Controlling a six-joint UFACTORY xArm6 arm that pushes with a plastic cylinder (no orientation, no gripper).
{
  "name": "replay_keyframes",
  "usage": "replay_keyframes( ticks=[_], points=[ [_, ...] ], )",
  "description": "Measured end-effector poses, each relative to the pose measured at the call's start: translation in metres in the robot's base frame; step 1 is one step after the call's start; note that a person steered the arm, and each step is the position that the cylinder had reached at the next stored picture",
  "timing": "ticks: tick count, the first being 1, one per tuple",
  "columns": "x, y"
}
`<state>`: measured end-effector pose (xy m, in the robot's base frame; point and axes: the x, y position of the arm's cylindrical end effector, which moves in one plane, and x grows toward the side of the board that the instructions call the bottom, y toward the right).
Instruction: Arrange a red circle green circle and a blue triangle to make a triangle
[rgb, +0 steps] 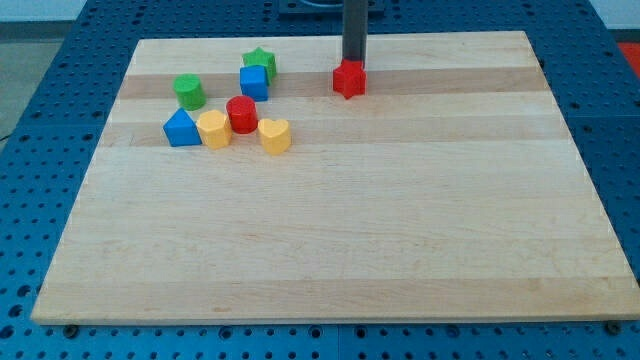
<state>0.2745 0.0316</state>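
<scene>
The red circle (242, 114) stands at the view's upper left, between a yellow hexagon (213, 129) and a yellow heart (274, 134). The green circle (189, 91) stands up and left of it. The blue triangle (181, 128) touches the yellow hexagon's left side, below the green circle. My tip (353, 62) is at the view's top centre, just behind a red star-shaped block (349, 78), far to the right of the three task blocks.
A blue cube (254, 82) and a green star (260, 63) stand close together above the red circle. The wooden board (340, 220) lies on a blue perforated table.
</scene>
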Motion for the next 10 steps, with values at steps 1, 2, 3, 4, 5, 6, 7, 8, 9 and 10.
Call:
replay_keyframes(
  ticks=[1,2,3,4,5,6,7,8,9,10],
  points=[
    [0.035,-0.046],
    [0.052,-0.035],
    [0.021,-0.014],
    [0.028,-0.059],
    [0.058,-0.099],
    [0.071,-0.154],
    [0.071,-0.182],
    [0.072,-0.214],
    [0.091,-0.255],
    [0.123,-0.250]
  ],
)
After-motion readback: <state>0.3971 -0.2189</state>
